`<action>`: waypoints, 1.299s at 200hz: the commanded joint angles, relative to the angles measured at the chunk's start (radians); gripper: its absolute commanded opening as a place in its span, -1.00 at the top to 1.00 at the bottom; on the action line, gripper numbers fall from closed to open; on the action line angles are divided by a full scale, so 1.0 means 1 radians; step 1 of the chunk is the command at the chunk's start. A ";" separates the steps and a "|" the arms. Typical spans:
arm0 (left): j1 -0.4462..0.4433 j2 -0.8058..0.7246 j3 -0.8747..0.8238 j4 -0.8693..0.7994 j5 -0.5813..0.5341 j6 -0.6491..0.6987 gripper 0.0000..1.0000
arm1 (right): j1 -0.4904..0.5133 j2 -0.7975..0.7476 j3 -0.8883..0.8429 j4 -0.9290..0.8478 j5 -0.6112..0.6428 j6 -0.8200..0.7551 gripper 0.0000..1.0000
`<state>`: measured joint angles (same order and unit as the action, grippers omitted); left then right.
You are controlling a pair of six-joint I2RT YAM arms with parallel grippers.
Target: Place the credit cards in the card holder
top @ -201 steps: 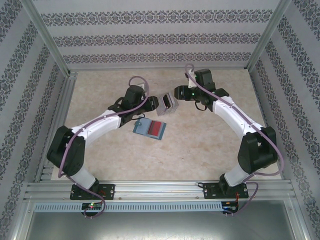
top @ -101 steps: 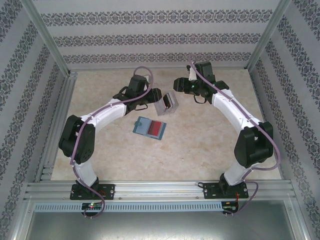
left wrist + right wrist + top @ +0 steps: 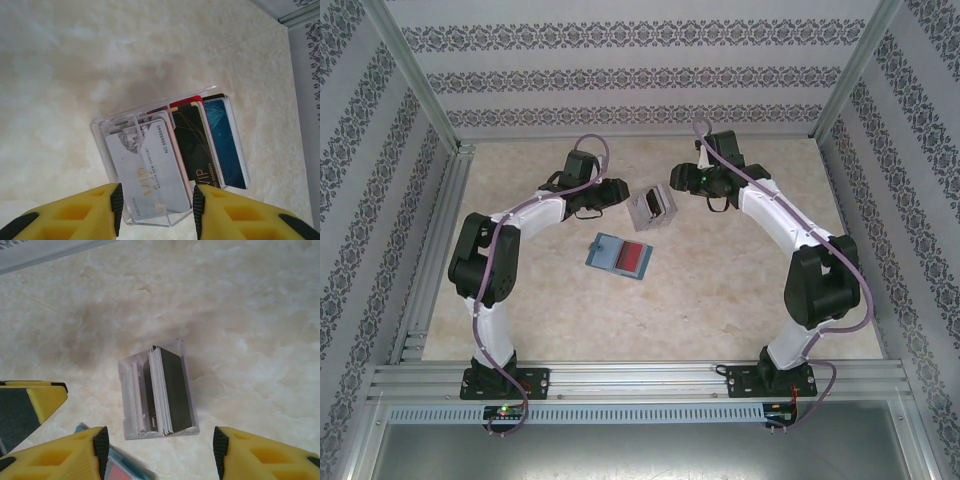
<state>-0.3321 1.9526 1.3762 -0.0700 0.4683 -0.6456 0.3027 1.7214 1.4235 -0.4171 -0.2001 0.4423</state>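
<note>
Flanking the clear stand [image 3: 652,208] of cards [image 3: 165,165], the left gripper [image 3: 156,210] and right gripper [image 3: 159,442] hang spread and empty — the wallet [image 3: 619,256] lies open just beside it.

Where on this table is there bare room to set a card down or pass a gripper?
Free: the near table between the card holder and the arm bases, and the far strip along the back wall. Crowded: the middle, where the left gripper and right gripper flank the clear stand of credit cards.
</note>
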 commanded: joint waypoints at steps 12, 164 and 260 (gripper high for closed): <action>0.007 0.023 0.073 -0.041 0.057 0.013 0.13 | -0.005 0.056 0.024 -0.008 0.019 -0.019 -0.18; 0.018 0.092 0.054 -0.039 0.171 -0.021 0.14 | 0.070 0.342 0.240 -0.041 -0.015 -0.013 -0.20; 0.007 0.109 0.049 -0.014 0.190 -0.044 0.14 | 0.093 0.434 0.320 -0.069 -0.025 -0.016 -0.21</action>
<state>-0.3252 2.0403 1.4326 -0.1055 0.6365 -0.6712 0.3828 2.1242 1.6947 -0.4480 -0.2173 0.4393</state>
